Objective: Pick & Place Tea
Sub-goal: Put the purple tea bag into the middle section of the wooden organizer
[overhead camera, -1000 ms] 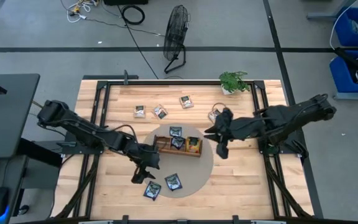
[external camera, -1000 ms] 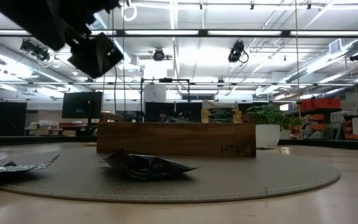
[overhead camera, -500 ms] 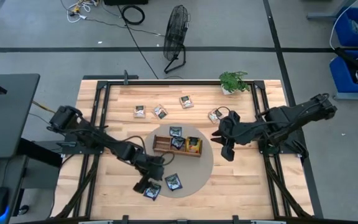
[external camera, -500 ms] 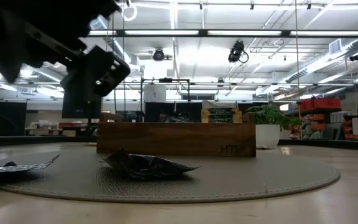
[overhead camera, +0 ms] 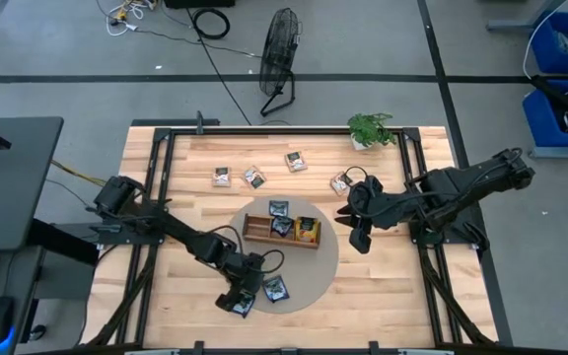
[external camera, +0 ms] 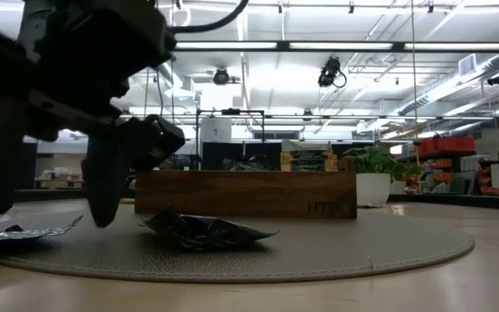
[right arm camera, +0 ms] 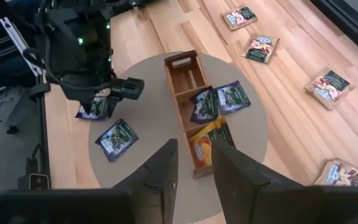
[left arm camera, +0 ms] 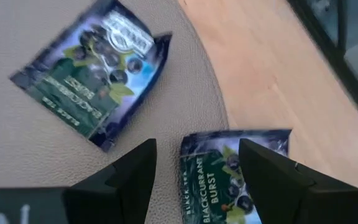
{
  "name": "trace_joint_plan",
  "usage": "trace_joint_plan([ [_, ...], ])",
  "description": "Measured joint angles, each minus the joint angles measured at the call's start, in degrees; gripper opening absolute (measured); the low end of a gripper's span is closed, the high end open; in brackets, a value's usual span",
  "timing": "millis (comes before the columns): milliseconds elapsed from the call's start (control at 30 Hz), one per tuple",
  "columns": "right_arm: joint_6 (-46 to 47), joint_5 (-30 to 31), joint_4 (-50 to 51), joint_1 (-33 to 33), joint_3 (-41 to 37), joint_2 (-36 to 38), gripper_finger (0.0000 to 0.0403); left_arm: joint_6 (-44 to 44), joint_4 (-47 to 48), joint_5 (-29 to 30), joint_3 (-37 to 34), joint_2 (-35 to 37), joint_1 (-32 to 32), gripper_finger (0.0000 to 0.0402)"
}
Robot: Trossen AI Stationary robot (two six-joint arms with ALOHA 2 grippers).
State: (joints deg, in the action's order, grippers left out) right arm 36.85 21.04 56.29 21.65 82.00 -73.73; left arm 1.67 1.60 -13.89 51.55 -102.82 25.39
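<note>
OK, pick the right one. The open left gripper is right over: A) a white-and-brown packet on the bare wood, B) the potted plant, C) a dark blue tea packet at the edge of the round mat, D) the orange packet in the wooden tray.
C: the left gripper hangs open over a dark blue tea packet lying at the edge of the round mat, its fingers either side of it.

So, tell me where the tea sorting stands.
Done: the wooden tray holds an orange packet and a dark blue one. In hand: the open left gripper hovers over a blue packet on the mat. Left: two more blue packets and four packets on the table.
</note>
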Motion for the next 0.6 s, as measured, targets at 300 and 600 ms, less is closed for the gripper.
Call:
trace_joint_plan([
  [300,1.28,-0.28,1.25,0.0,-0.02,0.0,0.0105,-4.28,-0.4,3.57,0.02,-1.32,0.92,0.0208],
  [600,1.26,-0.46,1.95,0.0,-0.02,0.0,0.0105,-5.43,-0.2,4.81,0.02,-1.4,0.49,0.0079],
])
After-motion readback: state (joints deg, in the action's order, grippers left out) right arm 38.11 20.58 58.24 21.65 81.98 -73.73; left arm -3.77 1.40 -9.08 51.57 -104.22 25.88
